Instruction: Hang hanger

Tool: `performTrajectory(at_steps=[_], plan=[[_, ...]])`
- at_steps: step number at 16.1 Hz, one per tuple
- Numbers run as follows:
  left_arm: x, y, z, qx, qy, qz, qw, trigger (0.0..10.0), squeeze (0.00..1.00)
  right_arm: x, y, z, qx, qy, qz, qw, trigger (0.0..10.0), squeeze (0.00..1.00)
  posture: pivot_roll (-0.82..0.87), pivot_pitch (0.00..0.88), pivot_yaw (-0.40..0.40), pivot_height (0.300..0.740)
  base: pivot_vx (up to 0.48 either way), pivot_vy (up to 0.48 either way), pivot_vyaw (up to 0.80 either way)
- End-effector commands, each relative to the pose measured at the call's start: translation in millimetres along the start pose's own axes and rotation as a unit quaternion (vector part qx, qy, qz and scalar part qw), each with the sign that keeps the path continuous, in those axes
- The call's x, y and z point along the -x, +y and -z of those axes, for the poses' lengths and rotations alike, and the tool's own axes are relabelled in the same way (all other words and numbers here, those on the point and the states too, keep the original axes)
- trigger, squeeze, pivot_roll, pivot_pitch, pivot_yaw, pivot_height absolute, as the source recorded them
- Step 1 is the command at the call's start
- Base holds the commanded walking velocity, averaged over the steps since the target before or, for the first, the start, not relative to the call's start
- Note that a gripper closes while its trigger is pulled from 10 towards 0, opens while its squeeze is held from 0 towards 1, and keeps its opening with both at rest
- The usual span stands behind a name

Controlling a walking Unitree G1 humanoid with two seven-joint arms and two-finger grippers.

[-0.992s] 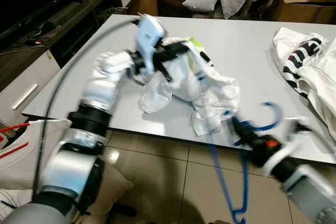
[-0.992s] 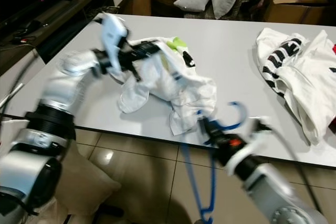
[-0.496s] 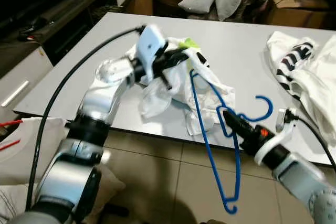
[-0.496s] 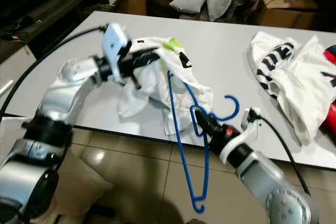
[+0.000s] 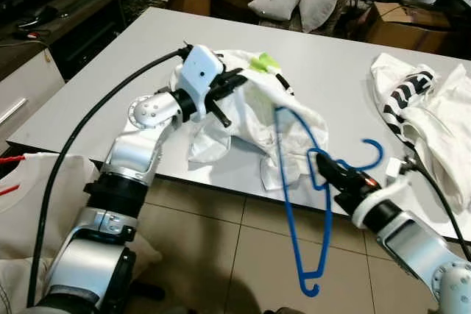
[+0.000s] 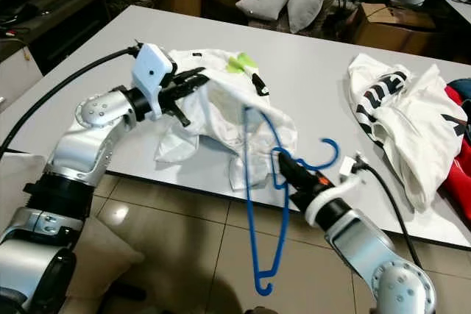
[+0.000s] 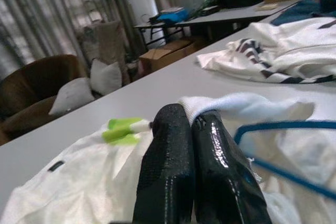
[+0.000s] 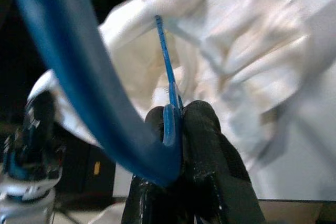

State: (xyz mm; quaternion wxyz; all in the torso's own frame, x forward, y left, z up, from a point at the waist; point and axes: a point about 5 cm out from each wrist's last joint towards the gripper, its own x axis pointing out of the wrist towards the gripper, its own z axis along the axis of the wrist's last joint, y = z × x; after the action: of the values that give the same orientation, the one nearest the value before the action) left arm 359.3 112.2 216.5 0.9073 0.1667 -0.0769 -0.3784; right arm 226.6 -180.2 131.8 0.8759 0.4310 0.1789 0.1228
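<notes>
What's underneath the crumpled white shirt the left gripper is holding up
Under the crumpled white shirt lies the grey table. The blue plastic hanger has one end in front of its lifted edge, pinched by the left gripper.

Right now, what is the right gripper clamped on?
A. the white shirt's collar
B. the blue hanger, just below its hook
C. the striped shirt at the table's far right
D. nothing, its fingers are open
B. The right gripper is shut on the blue hanger near the neck under its hook, while the left gripper pinches the white shirt on the table.
</notes>
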Motion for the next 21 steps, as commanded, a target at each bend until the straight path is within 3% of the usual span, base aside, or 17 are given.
performTrajectory(at_steps=[1, 2, 3, 4, 6, 8, 9, 10, 11, 13, 14, 17, 21], plan=[[0.2, 3.8, -5.8, -0.014, -0.006, -0.007, 1.000, 0.0, 0.00, 6.4, -5.7, -10.6, -0.021, -0.041, 0.034, 0.998, 10.0, 0.00, -0.17, 0.000, -0.055, 0.740, 0.000, 0.000, 0.00], [1.1, 4.1, -5.1, -0.016, -0.003, -0.005, 1.000, 0.0, 0.00, 8.0, -8.1, -14.5, -0.039, -0.060, 0.047, 0.996, 10.0, 0.00, -0.17, 0.000, -0.055, 0.740, 0.000, 0.000, 0.00], [3.8, 6.3, -1.5, -0.027, 0.009, -0.008, 1.000, 0.0, 0.00, 11.4, -12.0, -26.1, -0.106, -0.114, 0.075, 0.985, 10.0, 0.00, -0.18, 0.000, -0.036, 0.740, 0.000, 0.000, 0.00], [4.9, 8.4, 0.5, -0.030, 0.014, -0.014, 0.999, 0.0, 0.00, 12.0, -10.7, -32.0, -0.137, -0.135, 0.081, 0.978, 10.0, 0.00, -0.18, 0.000, -0.030, 0.740, 0.000, 0.000, 0.00], [5.9, 13.3, 2.6, -0.032, 0.020, -0.027, 0.999, 0.0, 0.00, 8.2, -6.2, -45.2, -0.176, -0.164, 0.085, 0.967, 10.0, 0.00, -0.19, 0.000, -0.017, 0.740, 0.000, 0.000, 0.00], [1.6, 25.7, -7.3, -0.042, -0.002, -0.070, 0.997, 0.0, 0.00, -10.8, 11.1, -86.5, -0.138, -0.205, 0.047, 0.968, 10.0, 0.00, -0.20, 0.000, -0.004, 0.740, 0.000, 0.000, 0.00], [-0.4, 29.9, -17.7, -0.042, -0.031, -0.086, 0.995, 0.0, 0.00, -12.5, 28.4, -105.1, -0.107, -0.233, 0.005, 0.966, 10.0, 0.00, -0.20, 0.000, -0.005, 0.740, 0.000, 0.000, 0.00], [-0.1, 33.4, -27.9, -0.033, -0.061, -0.098, 0.993, 0.0, 0.00, -9.7, 43.3, -117.1, -0.114, -0.254, -0.039, 0.960, 10.0, 0.00, -0.20, 0.000, -0.005, 0.740, 0.000, 0.000, 0.00], [1.0, 33.7, -29.7, -0.027, -0.067, -0.101, 0.992, 0.0, 0.00, -7.1, 44.1, -118.6, -0.126, -0.256, -0.043, 0.958, 10.0, 0.00, -0.20, 0.000, -0.013, 0.740, 0.000, 0.000, 0.00], [7.3, 22.3, -10.2, -0.032, -0.023, -0.076, 0.996, 0.0, 0.00, -6.8, 11.9, -86.2, -0.139, -0.198, 0.046, 0.969, 10.0, 0.00, -0.19, 0.000, -0.014, 0.740, 0.000, 0.000, 0.00], [12.8, 10.5, 2.9, -0.018, -0.009, -0.070, 0.997, 0.0, 0.00, -1.4, -20.2, -50.5, -0.157, -0.156, 0.140, 0.965, 10.0, 0.00, -0.19, 0.000, -0.010, 0.740, 0.000, 0.000, 0.00], [13.0, -5.7, 8.0, -0.003, -0.008, -0.051, 0.999, 0.0, 0.00, 6.8, -32.8, -35.0, -0.183, -0.171, 0.198, 0.948, 10.0, 0.00, -0.19, 0.000, 0.001, 0.740, 0.000, 0.000, 0.00], [6.3, -26.1, 12.5, -0.010, 0.004, 0.007, 1.000, 0.0, 0.00, 3.0, -24.7, -39.9, -0.201, -0.215, 0.174, 0.940, 10.0, 0.00, -0.21, 0.000, 0.029, 0.740, 0.000, 0.000, 0.00]])
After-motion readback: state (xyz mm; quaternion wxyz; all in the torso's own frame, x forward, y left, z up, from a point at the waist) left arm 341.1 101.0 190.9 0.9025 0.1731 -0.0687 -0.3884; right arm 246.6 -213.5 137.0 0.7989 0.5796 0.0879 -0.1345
